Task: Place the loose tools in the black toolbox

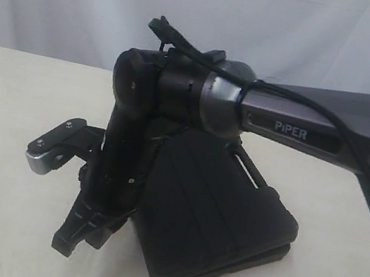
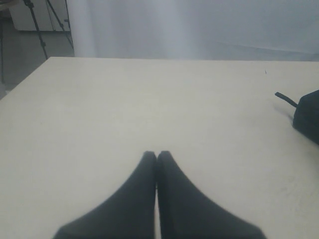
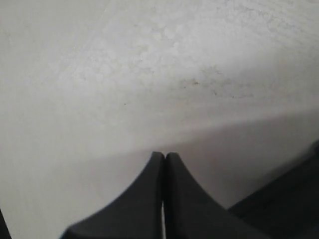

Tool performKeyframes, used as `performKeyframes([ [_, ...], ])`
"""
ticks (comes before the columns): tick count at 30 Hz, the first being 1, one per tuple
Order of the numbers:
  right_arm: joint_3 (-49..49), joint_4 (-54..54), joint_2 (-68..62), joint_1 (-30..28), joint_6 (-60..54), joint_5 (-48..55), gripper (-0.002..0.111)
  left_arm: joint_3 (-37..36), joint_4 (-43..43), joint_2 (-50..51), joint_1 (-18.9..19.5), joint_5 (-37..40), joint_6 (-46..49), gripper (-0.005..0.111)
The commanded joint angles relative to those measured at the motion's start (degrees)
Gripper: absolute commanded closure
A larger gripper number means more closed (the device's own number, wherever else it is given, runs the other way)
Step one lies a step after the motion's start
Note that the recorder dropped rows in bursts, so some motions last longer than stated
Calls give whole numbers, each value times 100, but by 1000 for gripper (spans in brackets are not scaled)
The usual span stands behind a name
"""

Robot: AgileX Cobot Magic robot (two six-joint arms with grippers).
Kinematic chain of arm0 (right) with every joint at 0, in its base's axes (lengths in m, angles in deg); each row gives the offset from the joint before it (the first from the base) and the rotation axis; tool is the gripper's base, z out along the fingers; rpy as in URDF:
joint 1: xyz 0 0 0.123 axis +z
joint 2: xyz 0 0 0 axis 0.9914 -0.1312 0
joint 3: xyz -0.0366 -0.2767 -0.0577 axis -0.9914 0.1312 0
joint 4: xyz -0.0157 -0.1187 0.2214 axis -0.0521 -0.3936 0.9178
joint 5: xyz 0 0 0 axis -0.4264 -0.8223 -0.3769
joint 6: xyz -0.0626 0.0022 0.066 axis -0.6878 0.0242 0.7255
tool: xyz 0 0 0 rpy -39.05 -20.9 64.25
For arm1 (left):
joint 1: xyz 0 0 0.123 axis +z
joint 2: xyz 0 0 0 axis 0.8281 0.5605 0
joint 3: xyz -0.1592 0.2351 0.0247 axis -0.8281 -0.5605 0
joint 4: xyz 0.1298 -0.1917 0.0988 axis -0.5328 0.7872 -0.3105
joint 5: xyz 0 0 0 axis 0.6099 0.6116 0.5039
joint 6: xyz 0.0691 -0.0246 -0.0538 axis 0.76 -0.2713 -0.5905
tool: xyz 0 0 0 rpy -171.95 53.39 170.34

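The black toolbox lies on the pale table with its lid down, its handle toward the back. My right gripper hangs fingers-down just left of the box, low over the table. Its fingertips are pressed together with nothing between them, and a dark corner of the toolbox shows beside them. My left gripper is shut and empty over bare table; it does not show in the exterior view. The utility knife, tape roll, tape measure and pliers are out of view.
The right arm reaches across from the right and hides the table behind it. A black object with a cable end sits at the edge of the left wrist view. White curtain behind the table.
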Motion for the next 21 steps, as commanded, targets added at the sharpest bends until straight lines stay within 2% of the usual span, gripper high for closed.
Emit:
performKeyframes([
  [1, 208, -183, 631, 21, 49, 49, 109, -15, 0, -7, -27, -31, -33, 107],
  [8, 1095, -789, 2321, 21, 704, 61, 109, -15, 0, -7, -27, -31, -33, 107],
  [15, 2824, -760, 4417, 21, 1591, -146, 109, -15, 0, -7, -27, -31, -33, 107],
  [18, 3735, -770, 5171, 21, 1689, -1028, 109, -15, 0, -7, -27, -31, -33, 107],
  [21, 4688, -790, 5579, 21, 1674, -2940, 109, -15, 0, -7, -27, -31, -33, 107],
])
